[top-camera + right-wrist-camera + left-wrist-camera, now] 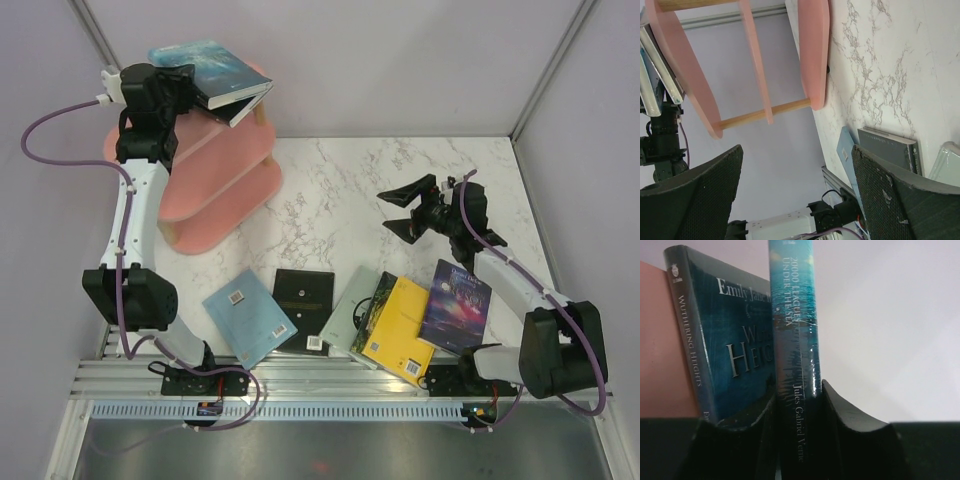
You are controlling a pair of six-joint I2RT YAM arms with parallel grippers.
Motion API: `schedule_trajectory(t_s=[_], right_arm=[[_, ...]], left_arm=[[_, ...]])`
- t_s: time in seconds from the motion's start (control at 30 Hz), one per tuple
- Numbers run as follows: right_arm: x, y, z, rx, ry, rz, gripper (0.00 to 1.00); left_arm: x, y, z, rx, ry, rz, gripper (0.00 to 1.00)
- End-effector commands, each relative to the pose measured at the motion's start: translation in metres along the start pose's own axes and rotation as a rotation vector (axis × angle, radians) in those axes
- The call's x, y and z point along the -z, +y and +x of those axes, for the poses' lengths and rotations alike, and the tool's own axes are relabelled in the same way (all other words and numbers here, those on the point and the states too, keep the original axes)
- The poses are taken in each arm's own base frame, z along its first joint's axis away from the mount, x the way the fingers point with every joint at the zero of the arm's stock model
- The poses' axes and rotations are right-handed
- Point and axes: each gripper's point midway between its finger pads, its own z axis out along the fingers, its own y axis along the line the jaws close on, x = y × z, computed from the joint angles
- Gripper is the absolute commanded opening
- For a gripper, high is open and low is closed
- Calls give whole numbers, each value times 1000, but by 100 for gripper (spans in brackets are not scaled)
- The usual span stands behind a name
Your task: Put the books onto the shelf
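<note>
The pink three-tier shelf (220,190) stands at the back left. My left gripper (190,90) is up at its top board and opening around the spine of a teal book (792,315). That book lies just above a dark blue book (735,330), which rests against the pink board (660,340). Both show on the shelf top (232,85). My right gripper (415,210) hovers open over the marble table, nothing between its fingers (875,190). On the table lie a pale blue book (250,315), a black one (303,295), a grey-green one (352,315), a yellow one (400,335) and a purple galaxy one (455,305).
The loose books lie in a row along the near edge, just ahead of the arm bases. Grey walls close in the marble table (400,170) on three sides. In the right wrist view the shelf (815,50), the pale blue book (845,145) and the black book (887,150) show.
</note>
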Motion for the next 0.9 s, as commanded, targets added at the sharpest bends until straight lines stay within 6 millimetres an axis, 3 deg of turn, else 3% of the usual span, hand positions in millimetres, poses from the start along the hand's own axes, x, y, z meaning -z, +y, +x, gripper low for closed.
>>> schedule_trajectory(t_s=[0.0,0.03,0.13,0.2,0.33,0.5,0.53,0.77,0.8,0.83,0.87], right_arm=[[-1,24,-2,28,3,-67,92],[-2,23,-2,28,0,-66,92],[-3,20,-3,26,-2,-60,92],[-3,18,-3,24,-4,-59,92],[-4,14,-4,20,-12,-52,92],[-6,12,-6,23,-17,-45,92],[-6,11,-6,25,-18,-42,92],[-10,7,-10,80,-24,-1,92],[-12,5,-11,111,-20,22,92],[-15,25,-11,175,-23,10,92],[-17,15,-3,266,11,78,92]], left_arm=[[36,-60,-21,-14,-50,143,40],[39,-59,-23,-34,-58,136,42],[47,-48,-27,-78,-73,77,66],[50,-43,-27,-113,-69,49,74],[60,-29,-25,-182,-46,-8,83],[76,-30,-36,-310,-69,-24,90],[79,-32,-40,-328,-88,-32,100],[98,-40,-48,-470,-90,-8,100],[102,-43,-46,-515,-77,8,100],[106,-47,-40,-534,-42,35,100],[117,-53,-39,-547,-30,61,100]])
